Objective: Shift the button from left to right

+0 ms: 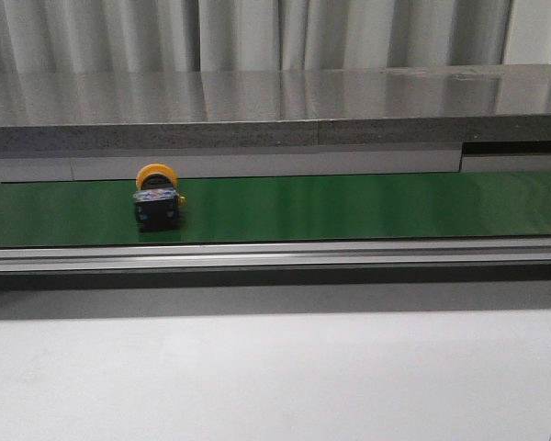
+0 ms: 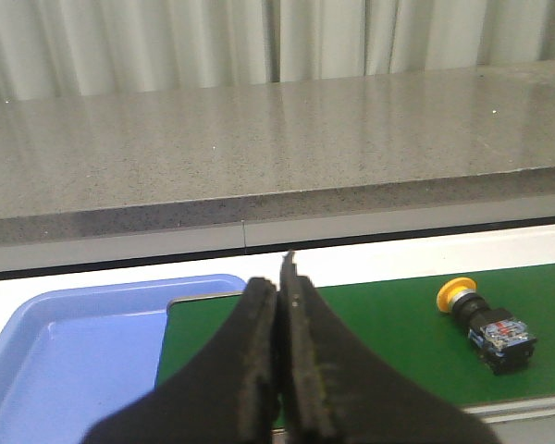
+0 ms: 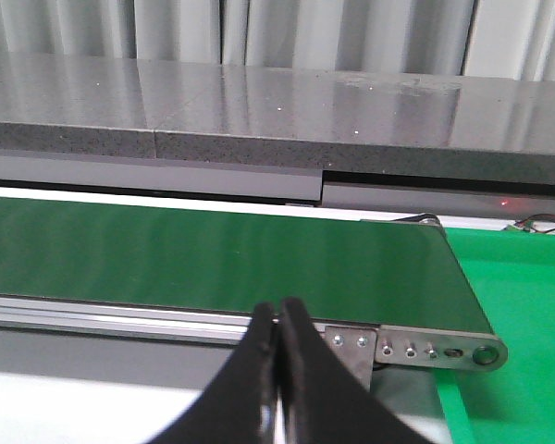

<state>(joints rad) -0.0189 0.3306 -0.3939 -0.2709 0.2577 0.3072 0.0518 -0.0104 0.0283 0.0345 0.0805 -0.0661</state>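
The button lies on its side on the green conveyor belt, left of centre, its yellow cap toward the back and its black and blue body toward me. The left wrist view shows the button on the belt, off to one side of my left gripper. That gripper is shut with nothing between its fingers and hangs near the belt's end, apart from the button. My right gripper is also shut and empty, just in front of the belt's rail near its other end. Neither gripper appears in the front view.
A blue tray sits beyond the belt's left end. A green surface lies past the belt's right end, by the roller bracket. A grey stone-like ledge runs behind the belt, and a white tabletop lies in front.
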